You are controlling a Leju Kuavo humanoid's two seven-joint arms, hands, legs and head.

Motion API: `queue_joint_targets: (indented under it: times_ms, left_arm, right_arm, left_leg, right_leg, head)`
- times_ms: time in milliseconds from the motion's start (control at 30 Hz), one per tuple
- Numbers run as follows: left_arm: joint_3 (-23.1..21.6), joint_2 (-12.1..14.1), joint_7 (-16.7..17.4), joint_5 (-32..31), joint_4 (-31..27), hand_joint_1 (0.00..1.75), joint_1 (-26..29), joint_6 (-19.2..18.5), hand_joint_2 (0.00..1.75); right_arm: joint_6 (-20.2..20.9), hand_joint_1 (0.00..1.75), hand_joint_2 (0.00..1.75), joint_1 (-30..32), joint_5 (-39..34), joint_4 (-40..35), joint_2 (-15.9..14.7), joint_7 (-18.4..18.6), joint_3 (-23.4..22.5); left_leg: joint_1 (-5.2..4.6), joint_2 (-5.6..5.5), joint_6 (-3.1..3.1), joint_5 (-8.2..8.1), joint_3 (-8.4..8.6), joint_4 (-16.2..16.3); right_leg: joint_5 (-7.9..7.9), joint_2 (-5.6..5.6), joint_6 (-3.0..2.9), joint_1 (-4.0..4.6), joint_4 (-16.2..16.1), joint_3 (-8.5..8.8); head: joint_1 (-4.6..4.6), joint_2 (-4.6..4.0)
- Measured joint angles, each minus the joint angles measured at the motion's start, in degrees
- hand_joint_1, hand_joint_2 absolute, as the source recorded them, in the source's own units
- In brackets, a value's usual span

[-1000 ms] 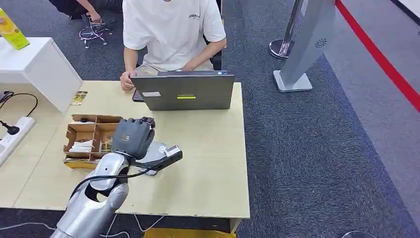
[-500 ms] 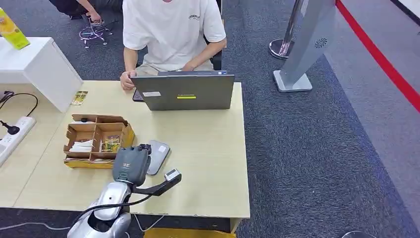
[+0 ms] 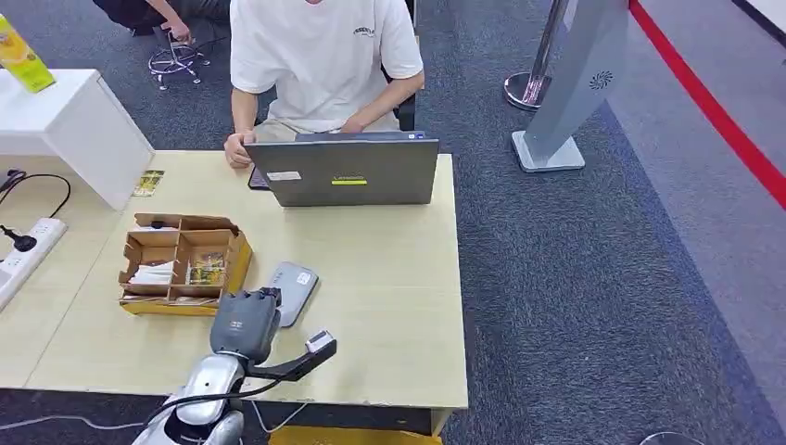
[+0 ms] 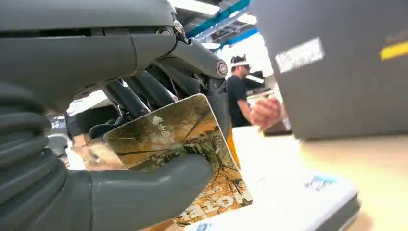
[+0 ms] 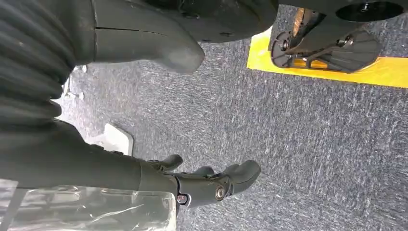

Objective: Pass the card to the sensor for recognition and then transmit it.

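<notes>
You are seeing one card (image 4: 178, 154), printed golden-brown, which the left hand (image 3: 244, 322) is pinching at the sensor's (image 3: 292, 291) 7 o'clock; the right hand (image 5: 202, 185) is hanging released.

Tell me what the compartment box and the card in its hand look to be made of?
The compartment box looks like brown corrugated cardboard, matte, with folded walls. The card held by the left hand seems glossy printed plastic, judging by its sheen and stiff flat shape; laminated paper is possible.

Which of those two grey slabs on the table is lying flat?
The small rounded grey pad beside the cardboard box lies flat; the laptop stands open before the person.
</notes>
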Motion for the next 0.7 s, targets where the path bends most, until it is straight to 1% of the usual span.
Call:
queue_joint_targets:
  times_ms: [133, 233, 333, 467, 633, 700]
  left_arm:
    - [1.8, -0.5, -0.5, 0.2, 1.7, 1.75, 0.0, 0.5, 1.75]
    - [3.4, -1.2, -0.3, -0.3, 2.8, 1.75, -0.6, 1.9, 1.75]
    - [5.1, -2.1, 0.4, -1.2, 4.3, 1.75, -2.3, 4.0, 1.75]
    - [7.2, -2.8, 0.3, -1.3, 7.1, 1.75, -4.6, 4.9, 1.75]
    - [8.6, -3.6, -0.6, -1.9, 10.5, 1.75, -6.6, 6.8, 1.75]
    - [8.7, -3.8, -0.6, -2.0, 11.4, 1.75, -7.0, 6.9, 1.75]
  right_arm:
    - [0.7, 0.00, 1.75, 0.0, 0.3, 0.0, 0.0, 0.0, 0.0]
    - [0.9, 0.00, 1.75, 0.0, 1.0, 0.0, 0.0, 0.0, 0.0]
    - [1.0, 0.00, 1.75, 0.0, 1.6, 0.0, 0.0, 0.0, 0.0]
    - [1.5, 0.00, 1.75, 0.0, 2.1, 0.0, 0.0, -0.2, 0.3]
    - [1.8, 0.00, 1.75, 0.0, 2.4, 0.0, 0.0, -0.1, 0.6]
    - [1.8, 0.00, 1.75, 0.0, 2.6, 0.0, 0.0, -0.1, 0.7]
  left_leg:
    - [0.00, 0.00, 0.00, 0.00, 0.01, 0.0]
    - [0.00, 0.00, 0.02, 0.02, 0.01, 0.0]
    - [0.00, -0.01, 0.03, 0.03, 0.01, 0.0]
    - [0.00, 0.00, 0.03, 0.04, 0.02, 0.0]
    - [0.00, -0.01, 0.02, 0.04, 0.01, 0.0]
    - [0.00, 0.00, 0.02, 0.04, 0.01, 0.0]
  right_leg:
    - [0.00, 0.00, 0.00, 0.00, 0.0, 0.00]
    - [0.01, 0.00, 0.01, 0.00, 0.0, 0.00]
    - [0.02, -0.01, 0.01, 0.00, 0.0, 0.02]
    - [0.03, 0.00, 0.01, 0.00, 0.0, 0.02]
    - [0.03, 0.00, 0.01, 0.00, 0.0, 0.02]
    - [0.03, 0.00, 0.01, 0.00, 0.0, 0.01]
  head:
    - [-0.02, 0.00]
    - [-0.02, 0.00]
    - [0.00, 0.00]
    - [-0.02, 0.00]
    - [0.00, 0.00]
    - [-0.02, 0.00]
